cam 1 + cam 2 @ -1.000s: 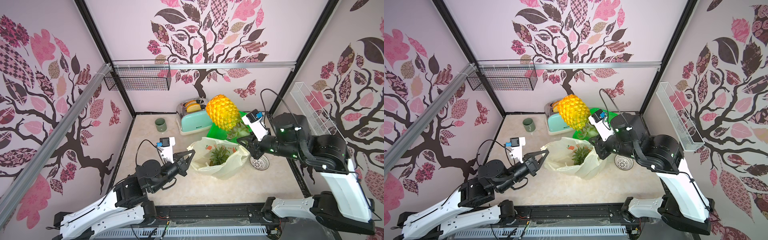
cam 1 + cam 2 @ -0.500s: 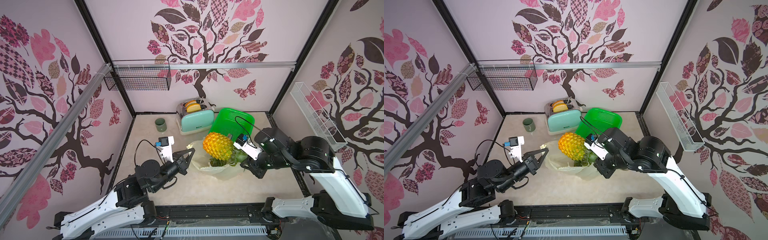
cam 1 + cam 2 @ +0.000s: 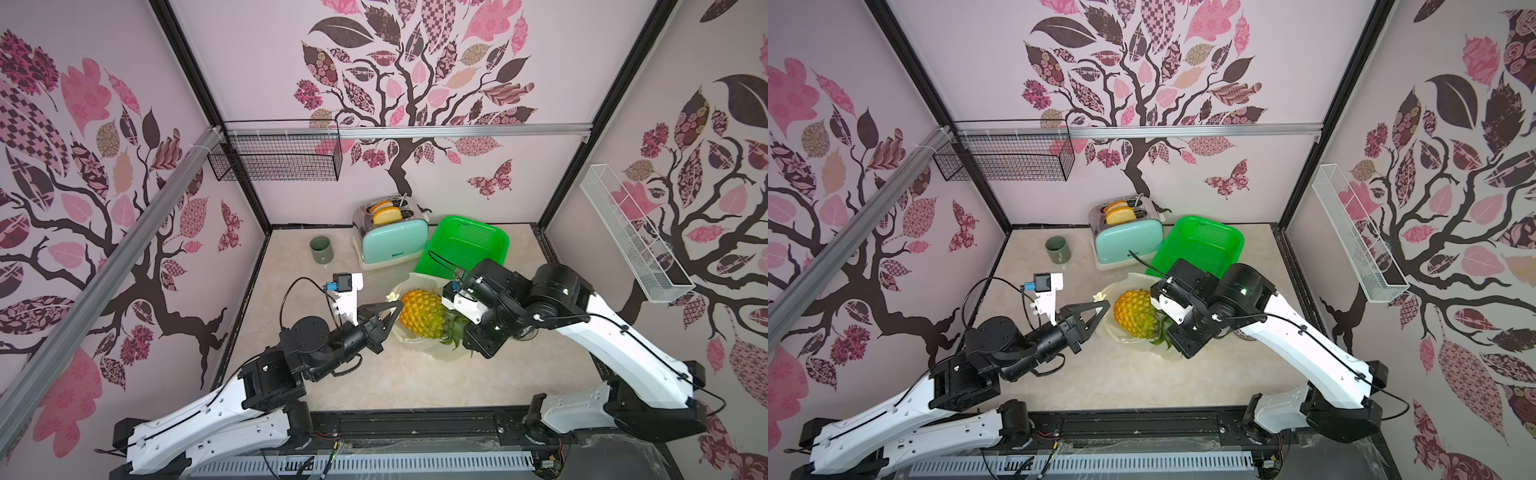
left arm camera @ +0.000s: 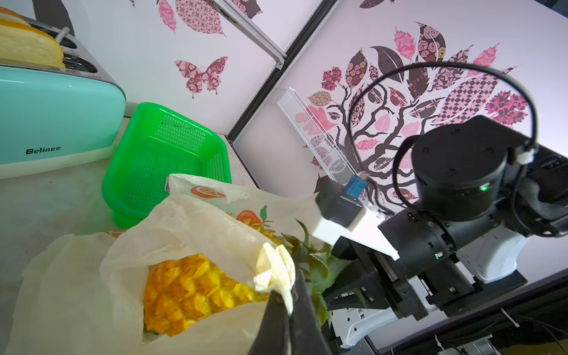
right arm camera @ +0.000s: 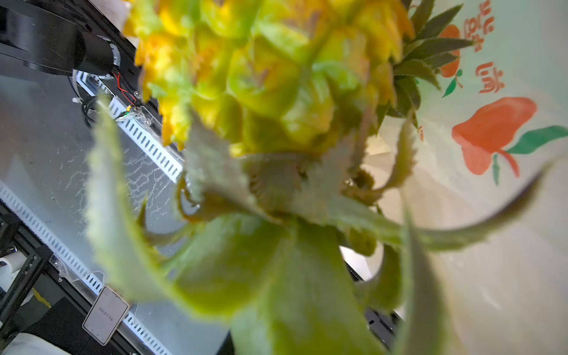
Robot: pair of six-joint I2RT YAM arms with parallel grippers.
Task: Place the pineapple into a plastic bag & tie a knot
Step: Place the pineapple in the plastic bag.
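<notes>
Black wire basket (image 3: 276,160): hangs on the back wall, far left.
Mug (image 3: 321,249): dull green, upright on the table (image 3: 415,382), near the back-left corner.
Toaster (image 3: 392,239): mint-coloured, just right of the mug, with two bread slices (image 3: 386,212) standing in its slots.
Left gripper (image 3: 397,305): claw pinched tight on a bunched fold of the plastic bag's rim, lifting that edge. The left wrist view shows the film squeezed between the fingers (image 4: 276,310).
Plastic bag (image 4: 190,227): pale yellow with orange fruit print, lying on the table between the two arms, mouth open, far edge against the green basket.
Pineapple (image 3: 419,313): tilted, its yellow body inside the bag mouth, its crown pointing out toward the right arm.
Green basket (image 3: 465,245): behind the bag, right of the toaster.
Right gripper (image 3: 462,333): claw narrow, gripping the pineapple by its crown leaves. Fingertips mostly hidden by foliage.
White wire rack (image 3: 631,237): mounted on the right wall.
</notes>
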